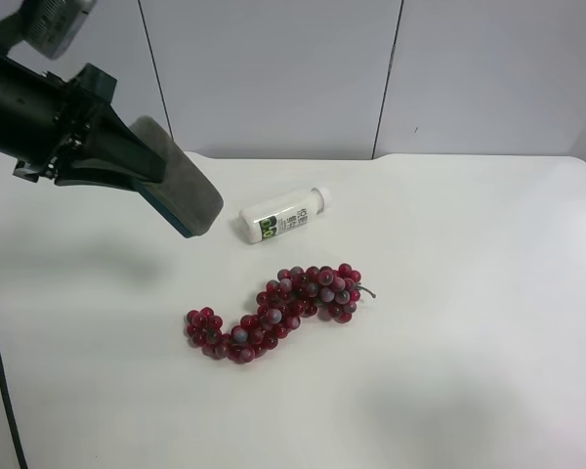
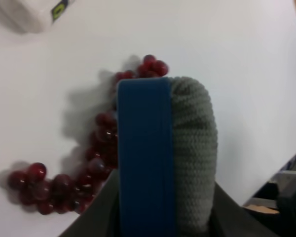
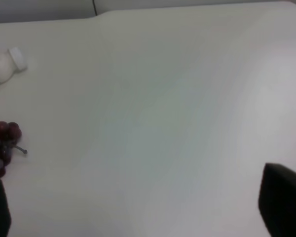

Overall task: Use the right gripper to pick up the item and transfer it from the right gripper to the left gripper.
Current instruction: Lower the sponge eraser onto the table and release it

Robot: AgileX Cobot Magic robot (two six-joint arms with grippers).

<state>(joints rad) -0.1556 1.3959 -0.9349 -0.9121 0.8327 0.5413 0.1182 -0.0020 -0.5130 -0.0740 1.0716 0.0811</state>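
1. The left claw (image 1: pixel 146 171) is clamped on the item (image 1: pixel 181 191). The left wrist view shows its two black fingers pressing the blue base on one side and the grey felt on the other.
2. The item sticks out past the fingertips of that claw, lifted well clear of the surface (image 1: pixel 469 342).
3. The right claw (image 3: pixel 138 200) stands wide apart with nothing between its fingers, only bare surface beneath. It does not appear in the exterior high view at all.
4. By my reading the handover is done: the item sits in the receiving claw alone, and the giving claw is well apart from it.
5. Under and just ahead of the left claw lie the grapes (image 1: pixel 273 313), and the white bottle (image 1: pixel 283 217) is a little further out. Neither touches the item.
6. The next move calls for little: hold the grip firm and the arm steady.
7. If the arm lowers, it should steer wide of the grapes directly below the item.
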